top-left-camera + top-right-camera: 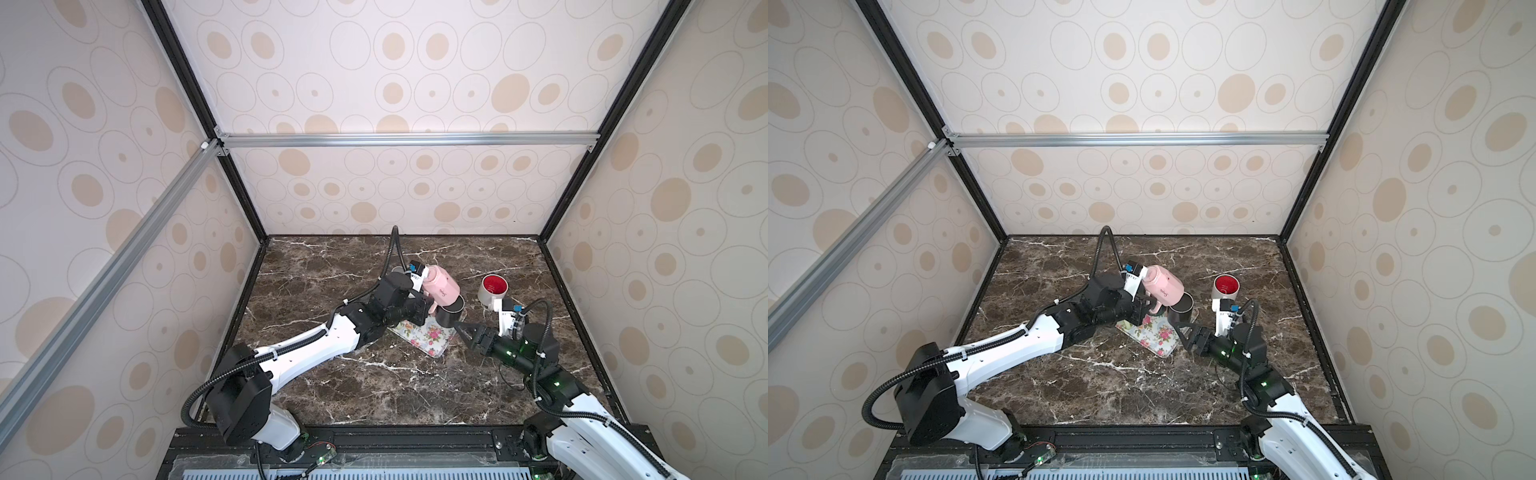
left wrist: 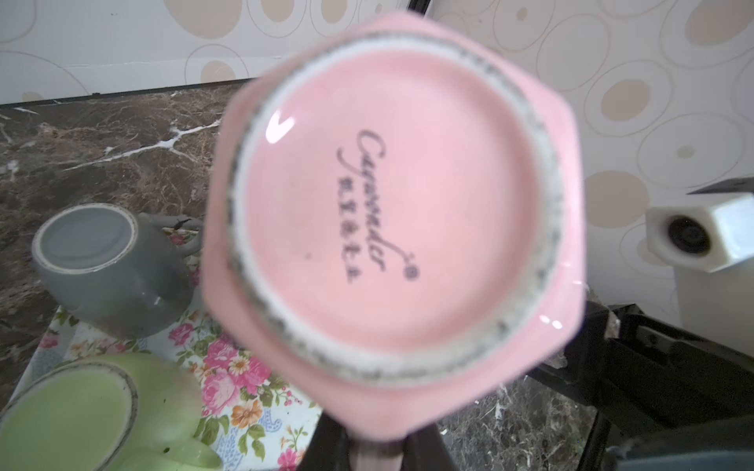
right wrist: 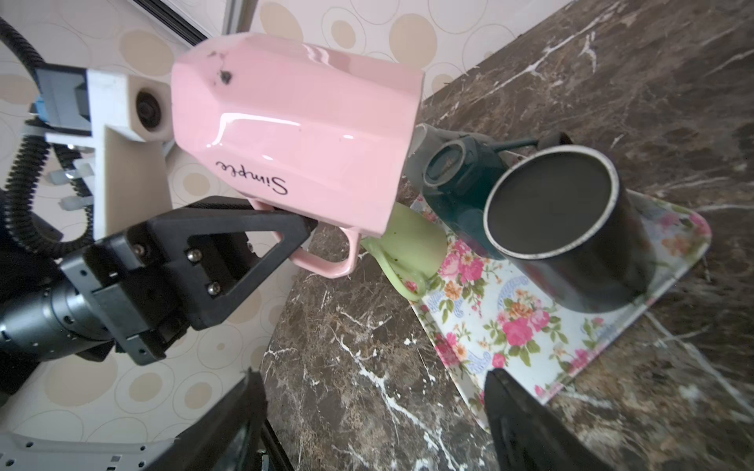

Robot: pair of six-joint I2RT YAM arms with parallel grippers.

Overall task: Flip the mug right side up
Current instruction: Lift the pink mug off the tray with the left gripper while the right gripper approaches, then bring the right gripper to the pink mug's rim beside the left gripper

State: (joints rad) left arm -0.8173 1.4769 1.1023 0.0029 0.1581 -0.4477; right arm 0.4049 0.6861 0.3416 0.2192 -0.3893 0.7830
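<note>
Right gripper (image 1: 462, 332) spread, empty, near the floral tray's (image 1: 432, 343) right edge. Left gripper (image 3: 302, 228) pinches the pink mug's (image 1: 441, 286) handle, mug lifted and tilted above the tray's far edge. Rotate slowly around the handle, clear the black cup (image 1: 450, 313), then set down flat.

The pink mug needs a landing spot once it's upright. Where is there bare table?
Bare marble in front of the floral tray, between both arms, and along the back wall. Crowded: the tray itself, with the black cup, and beside the red-lined mug.
</note>
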